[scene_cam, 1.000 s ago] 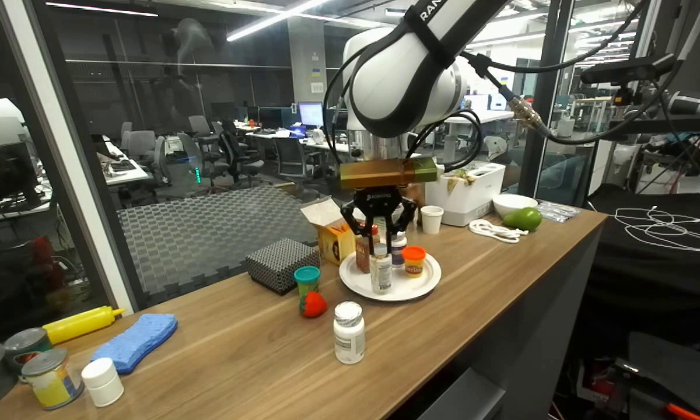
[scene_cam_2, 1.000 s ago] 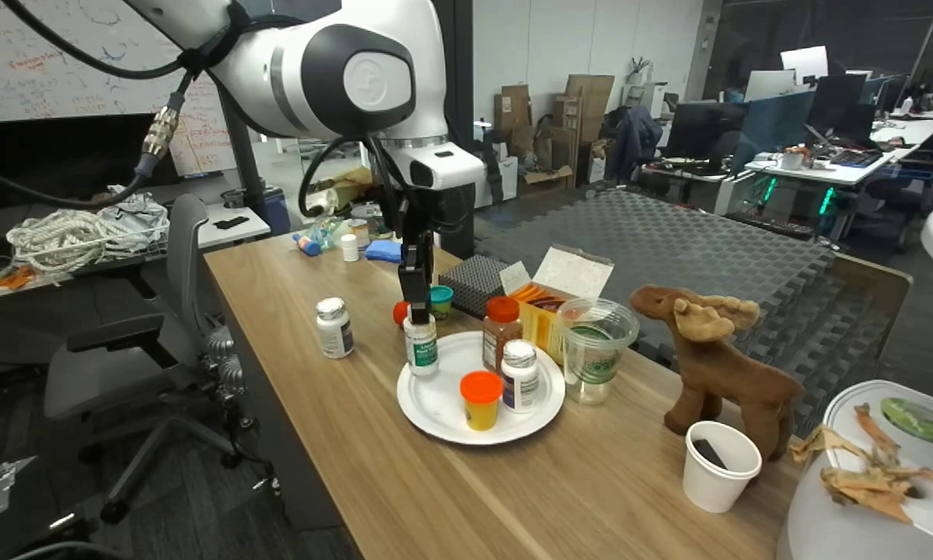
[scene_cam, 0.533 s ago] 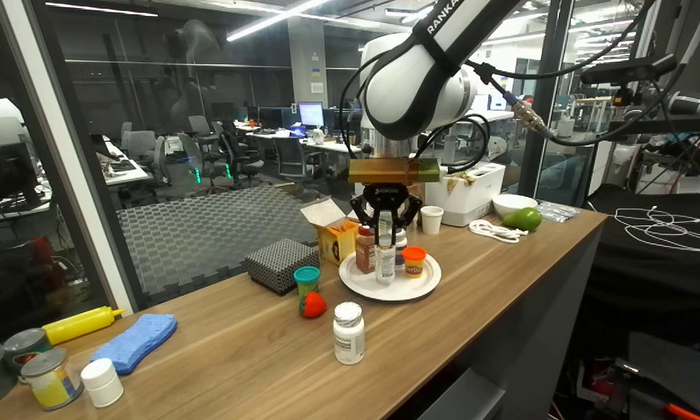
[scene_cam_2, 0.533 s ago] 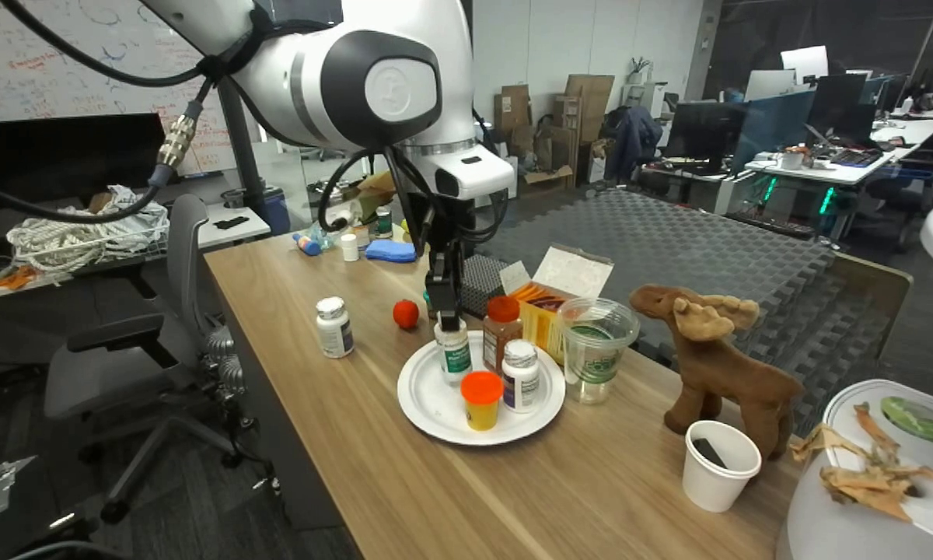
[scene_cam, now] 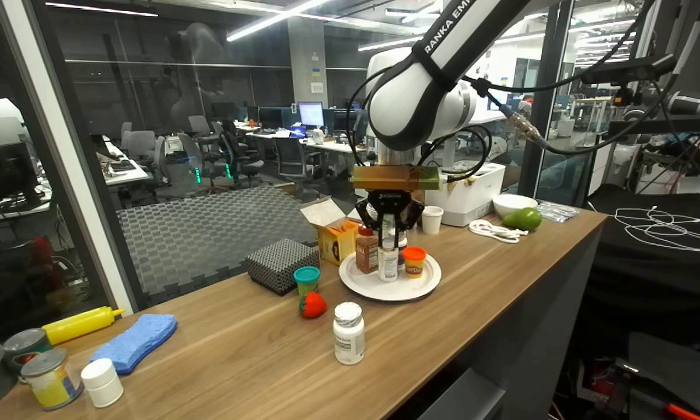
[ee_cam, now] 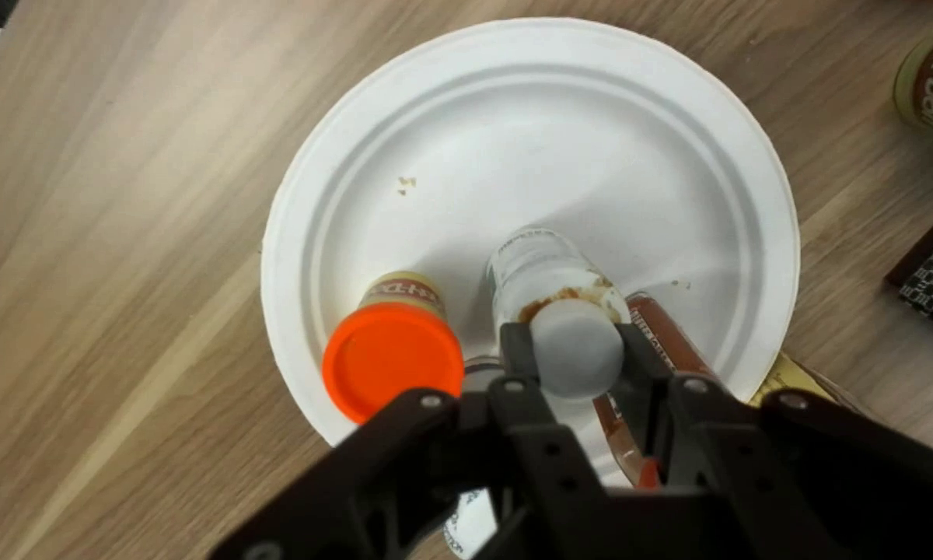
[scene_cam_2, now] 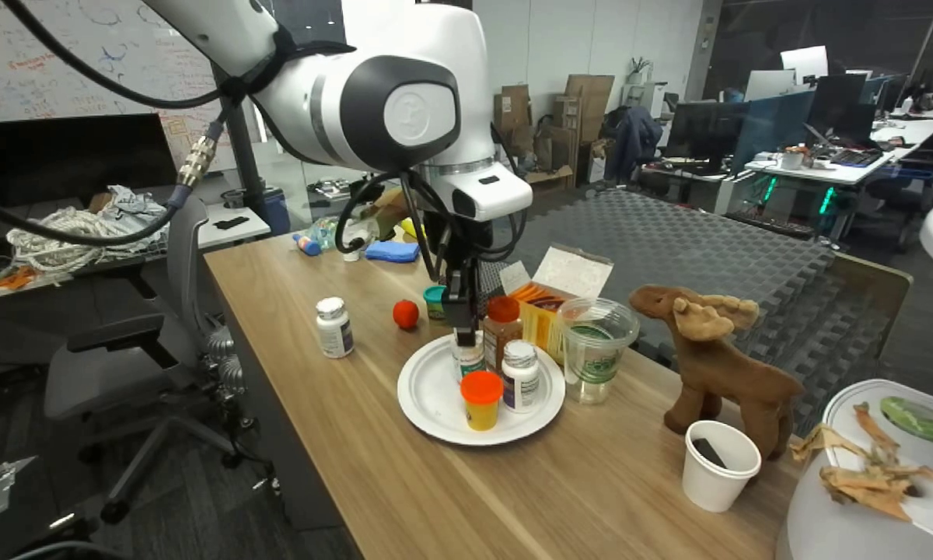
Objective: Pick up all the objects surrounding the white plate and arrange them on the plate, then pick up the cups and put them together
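Observation:
My gripper [ee_cam: 567, 354] is shut on the neck and cap of a white bottle [ee_cam: 544, 264]. The bottle is upright over the middle of the white plate [scene_cam_2: 435, 420]; I cannot tell whether its base touches. Around it on the plate stand an orange-lidded Play-Doh tub [scene_cam_2: 482, 400], a red-capped brown spice jar [scene_cam_2: 502, 330] and a white bottle with a purple label [scene_cam_2: 521, 377]. Off the plate are another white bottle [scene_cam: 349, 332], a teal-lidded tub [scene_cam: 307, 280] and a red strawberry [scene_cam: 312, 304]. Of the cups, a clear one [scene_cam_2: 595, 350] and a white paper one [scene_cam_2: 719, 467] stand apart.
Close behind the plate are an open orange carton [scene_cam: 337, 240] and a grey patterned box [scene_cam: 283, 265]. A plush moose [scene_cam_2: 719, 365] stands by the paper cup. A blue sponge [scene_cam: 137, 341] and several cans lie at the table's far end.
The held bottle has travelled with my gripper from the plate's edge inward, toward the spice jar and the purple-labelled bottle. Its grip looks unchanged, and the other things have stayed put.

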Action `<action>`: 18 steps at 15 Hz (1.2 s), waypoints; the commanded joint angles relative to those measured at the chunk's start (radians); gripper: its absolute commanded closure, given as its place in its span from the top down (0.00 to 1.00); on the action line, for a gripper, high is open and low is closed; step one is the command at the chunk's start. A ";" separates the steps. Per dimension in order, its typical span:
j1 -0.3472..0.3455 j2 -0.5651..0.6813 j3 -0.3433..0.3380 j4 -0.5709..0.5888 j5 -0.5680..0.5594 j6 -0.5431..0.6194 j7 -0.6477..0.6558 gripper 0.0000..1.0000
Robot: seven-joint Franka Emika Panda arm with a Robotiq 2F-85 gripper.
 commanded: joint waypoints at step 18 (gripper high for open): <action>0.116 -0.149 0.155 -0.083 0.027 -0.032 -0.109 0.99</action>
